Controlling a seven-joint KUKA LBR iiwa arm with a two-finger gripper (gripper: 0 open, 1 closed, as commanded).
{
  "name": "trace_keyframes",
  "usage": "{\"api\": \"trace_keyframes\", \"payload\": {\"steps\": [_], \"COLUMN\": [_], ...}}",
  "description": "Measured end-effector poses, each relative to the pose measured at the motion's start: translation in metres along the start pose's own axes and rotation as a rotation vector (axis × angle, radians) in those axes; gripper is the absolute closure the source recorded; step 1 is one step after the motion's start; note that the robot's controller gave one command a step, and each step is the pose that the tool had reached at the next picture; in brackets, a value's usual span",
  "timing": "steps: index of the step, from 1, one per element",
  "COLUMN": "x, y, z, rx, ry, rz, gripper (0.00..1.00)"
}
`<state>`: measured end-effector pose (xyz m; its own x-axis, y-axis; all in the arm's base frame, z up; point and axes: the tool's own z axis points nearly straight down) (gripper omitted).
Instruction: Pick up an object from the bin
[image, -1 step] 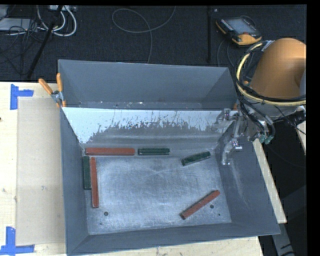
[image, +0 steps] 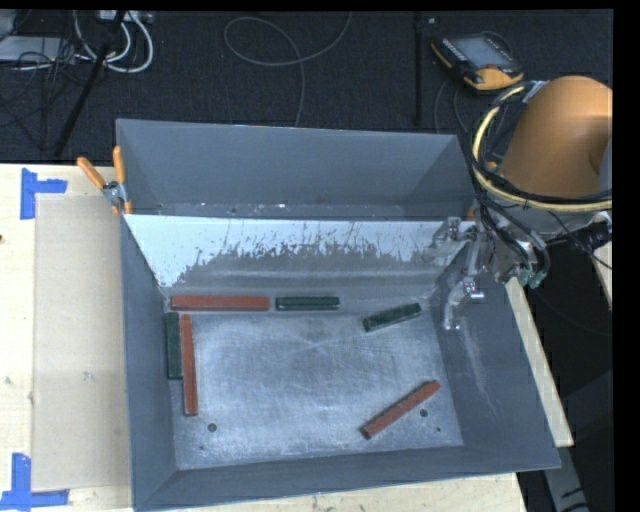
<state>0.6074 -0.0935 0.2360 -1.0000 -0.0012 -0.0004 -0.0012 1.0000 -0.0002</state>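
Observation:
My gripper (image: 455, 312) hangs at the bin's right side, its metal fingers pointing down over the right wall's slope, with nothing seen between them. Just left of it lies a short dark green bar (image: 391, 317), slightly tilted, on the bin floor. Lower down, a reddish-brown bar (image: 400, 408) lies diagonally near the front right corner.
Along the back of the floor lie a reddish-brown bar (image: 220, 302) and a dark green bar (image: 308, 303) end to end. At the left, a dark green bar (image: 173, 346) and a reddish-brown bar (image: 187, 378) lie side by side. The arm with its orange cover stands over the right rim.

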Motion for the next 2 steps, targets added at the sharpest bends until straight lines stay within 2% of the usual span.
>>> {"api": "trace_keyframes", "payload": {"steps": [1, 2], "x": [0.022, 0.042], "y": [0.011, 0.001], "z": [0.035, 0.101], "rx": [0.000, 0.000], "ry": [-0.003, -0.004], "rz": [-0.112, -0.178], "gripper": [0.00, 0.00]}}
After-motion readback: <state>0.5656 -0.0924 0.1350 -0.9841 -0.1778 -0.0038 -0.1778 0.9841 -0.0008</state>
